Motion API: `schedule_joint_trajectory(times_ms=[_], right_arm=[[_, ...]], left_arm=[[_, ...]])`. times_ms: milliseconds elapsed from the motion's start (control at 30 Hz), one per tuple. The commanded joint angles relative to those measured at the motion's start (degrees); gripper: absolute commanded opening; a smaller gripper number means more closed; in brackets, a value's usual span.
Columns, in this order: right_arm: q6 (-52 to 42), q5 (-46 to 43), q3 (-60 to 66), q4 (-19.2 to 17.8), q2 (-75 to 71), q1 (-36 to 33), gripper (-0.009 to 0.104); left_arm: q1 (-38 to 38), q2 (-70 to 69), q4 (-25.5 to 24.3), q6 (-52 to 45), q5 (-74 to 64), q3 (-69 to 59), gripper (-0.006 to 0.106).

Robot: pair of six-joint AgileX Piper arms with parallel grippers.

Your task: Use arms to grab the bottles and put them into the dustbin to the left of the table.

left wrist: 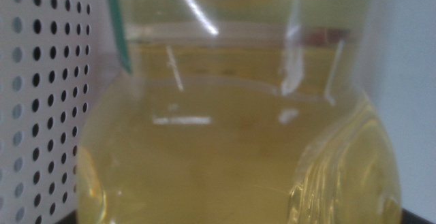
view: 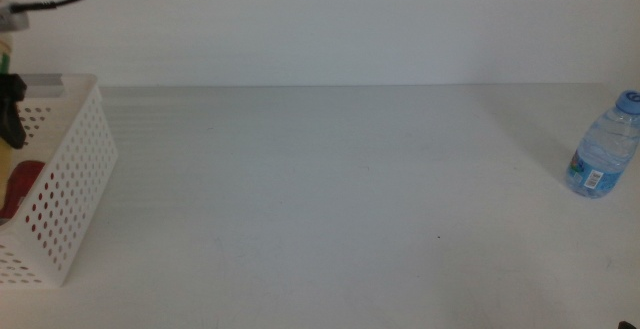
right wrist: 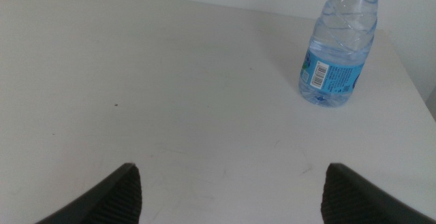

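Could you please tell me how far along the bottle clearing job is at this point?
Done: a red item, probably the can, lies inside the dustbin. In hand: the yellow juice bottle fills the left wrist view beside the perforated wall, with the left claw over the bin. Left: the water bottle stands upright on the table, with the right claw open short of it.

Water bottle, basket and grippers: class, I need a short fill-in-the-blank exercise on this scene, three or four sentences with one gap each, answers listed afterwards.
1. The water bottle stands upright on the table with a cap coloured ____.
2. The walls of the white dustbin are pierced by rows of round ____.
3. The left wrist view is filled by a bottle holding ____ liquid.
4. The right gripper has its jaws ____, with nothing between them.

Missing words: blue; holes; yellow; open
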State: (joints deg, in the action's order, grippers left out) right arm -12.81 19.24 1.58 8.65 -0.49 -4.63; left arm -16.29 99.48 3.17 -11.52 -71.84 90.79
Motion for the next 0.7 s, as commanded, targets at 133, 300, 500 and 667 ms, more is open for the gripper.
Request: schedule_joint_trajectory(times_ms=[133,300,500,667], right_arm=[[-0.45,-4.38,-0.42,-0.05,-1.63,0.25,0.077],[-0.45,-4.38,-0.42,-0.05,-1.63,0.25,0.077],[-0.45,-4.38,-0.42,-0.05,-1.63,0.25,0.077],[-0.45,-4.38,-0.42,-0.05,-1.63,0.25,0.077]], left_arm=[[0.12,-1.08,0.05,-0.11,-3.55,1.91,-0.005],[0.12,-1.08,-2.44,-0.11,-3.55,-0.39,-0.005],[0.12,-0.97,-2.62,-0.11,-2.21,-3.66,-0.005],[0.12,-0.20,-2.56,-0.11,-1.95,-3.60,-0.003]])
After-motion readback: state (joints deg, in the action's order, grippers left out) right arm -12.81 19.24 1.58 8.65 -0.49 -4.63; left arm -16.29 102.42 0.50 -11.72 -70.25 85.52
